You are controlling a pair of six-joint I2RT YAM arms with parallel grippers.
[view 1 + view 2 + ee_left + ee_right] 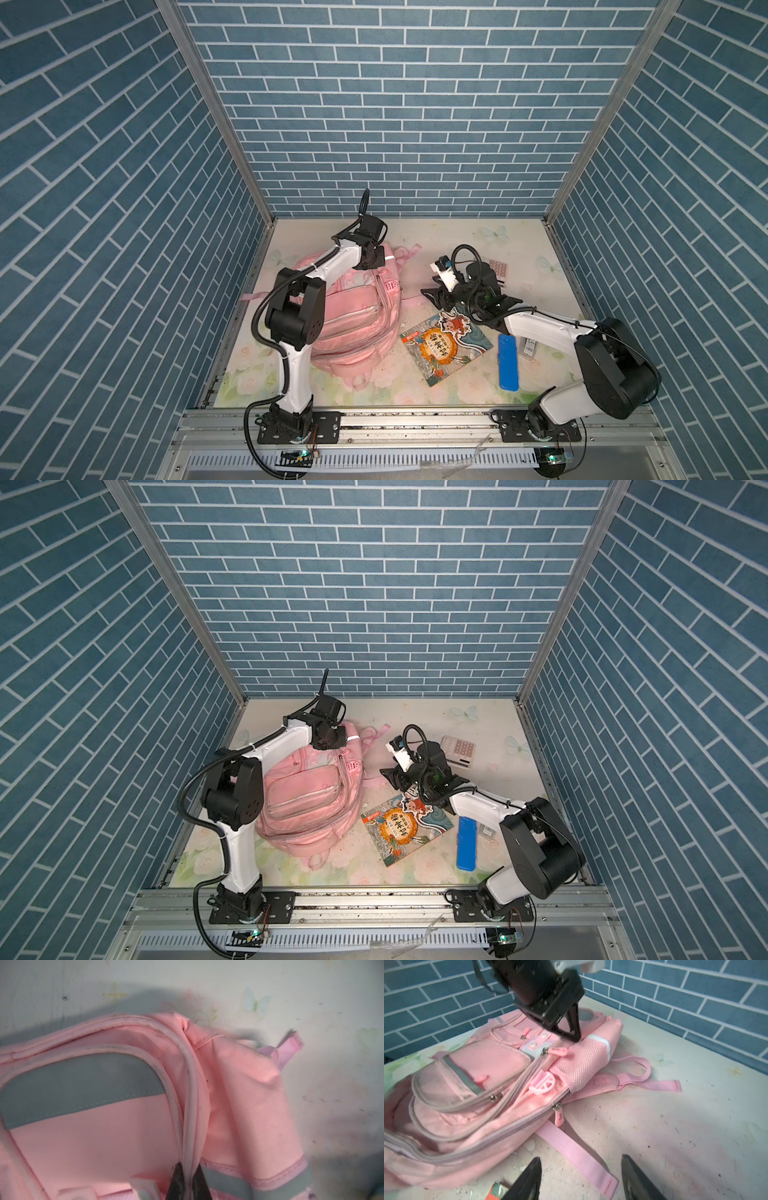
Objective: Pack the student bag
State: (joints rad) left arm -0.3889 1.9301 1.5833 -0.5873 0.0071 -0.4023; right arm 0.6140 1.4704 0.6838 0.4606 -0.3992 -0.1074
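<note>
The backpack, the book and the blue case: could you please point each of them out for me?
backpack [357, 309]: in a top view, on its front pocket.
book [446, 351]: in a top view, on the middle of its cover.
blue case [508, 362]: in a top view, on the middle of its top face.

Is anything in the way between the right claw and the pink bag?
No, nothing visible: only bare table and the bag's own strap lie between the right gripper and the student bag.

free: far table [436, 237] behind student bag [357, 316] | in way, right side: book [446, 349], blue case [508, 362], calculator [457, 750]
</note>
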